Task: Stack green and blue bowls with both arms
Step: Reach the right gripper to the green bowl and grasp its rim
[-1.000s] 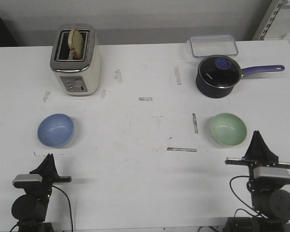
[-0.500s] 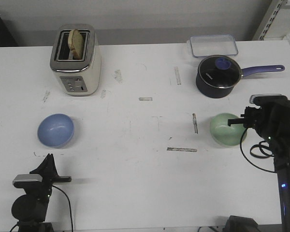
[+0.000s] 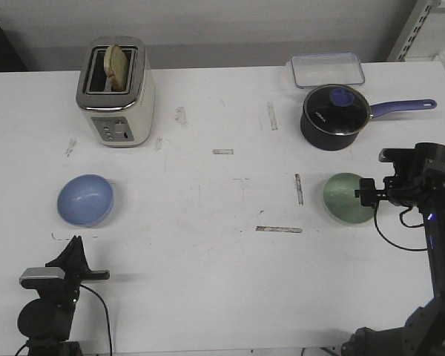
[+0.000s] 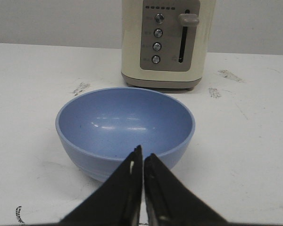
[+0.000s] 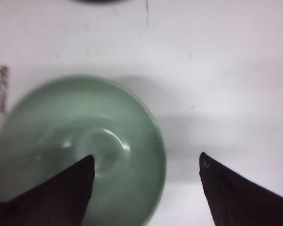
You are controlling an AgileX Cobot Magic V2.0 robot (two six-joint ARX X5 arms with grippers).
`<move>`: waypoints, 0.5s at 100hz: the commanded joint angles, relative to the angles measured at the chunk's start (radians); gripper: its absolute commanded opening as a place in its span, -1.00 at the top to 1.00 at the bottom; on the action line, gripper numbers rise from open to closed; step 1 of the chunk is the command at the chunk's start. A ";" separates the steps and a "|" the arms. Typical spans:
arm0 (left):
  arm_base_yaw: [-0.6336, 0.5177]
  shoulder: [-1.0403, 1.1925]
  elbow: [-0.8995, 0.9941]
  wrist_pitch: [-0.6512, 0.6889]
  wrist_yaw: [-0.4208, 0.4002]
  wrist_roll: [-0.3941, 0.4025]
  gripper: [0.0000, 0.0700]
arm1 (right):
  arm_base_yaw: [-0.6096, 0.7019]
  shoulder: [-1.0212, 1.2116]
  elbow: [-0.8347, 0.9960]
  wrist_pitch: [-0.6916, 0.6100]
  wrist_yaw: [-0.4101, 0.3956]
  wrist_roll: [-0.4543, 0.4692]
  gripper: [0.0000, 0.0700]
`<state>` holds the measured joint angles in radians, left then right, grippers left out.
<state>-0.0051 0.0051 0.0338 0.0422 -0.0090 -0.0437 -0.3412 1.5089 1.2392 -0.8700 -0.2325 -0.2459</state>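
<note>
green bowl point(image 3: 346, 197) sits on the desk's point(image 3: 222, 259) right side with the right fingers point(image 5: 146, 176) spread wide astride its rim; blue bowl point(image 3: 85, 199) sits far left, the left fingers point(image 4: 143, 162) pressed together just short of it. both look light, stiff and probably slick, so pinch the rim wall. the green bowl's right edge is hidden in the front view.

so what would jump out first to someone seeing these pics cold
Probably the right gripper, open over the green bowl on the table's right side, one finger inside the rim and one outside. Next, the cream toaster at the back left with toast standing in a slot, and the blue bowl in front of it, with the left gripper shut just short of it.
</note>
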 commanded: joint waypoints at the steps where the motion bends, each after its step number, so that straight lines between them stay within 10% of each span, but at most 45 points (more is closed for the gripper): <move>1: -0.001 -0.001 -0.021 0.011 0.002 -0.006 1.00 | -0.002 0.053 0.019 0.007 -0.002 -0.022 -0.38; 20: -0.001 -0.001 -0.021 0.011 0.002 -0.006 1.00 | 0.002 0.148 0.018 0.022 -0.002 -0.020 -0.31; 39: -0.001 -0.001 -0.021 0.011 0.002 -0.006 1.00 | 0.002 0.154 0.018 0.037 0.002 -0.016 0.94; 50: -0.001 -0.001 -0.021 0.011 0.002 -0.006 1.00 | 0.002 0.152 0.018 0.037 0.005 -0.015 1.00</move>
<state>-0.0051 0.0051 0.0338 0.0422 -0.0090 -0.0437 -0.3386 1.6501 1.2396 -0.8356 -0.2310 -0.2581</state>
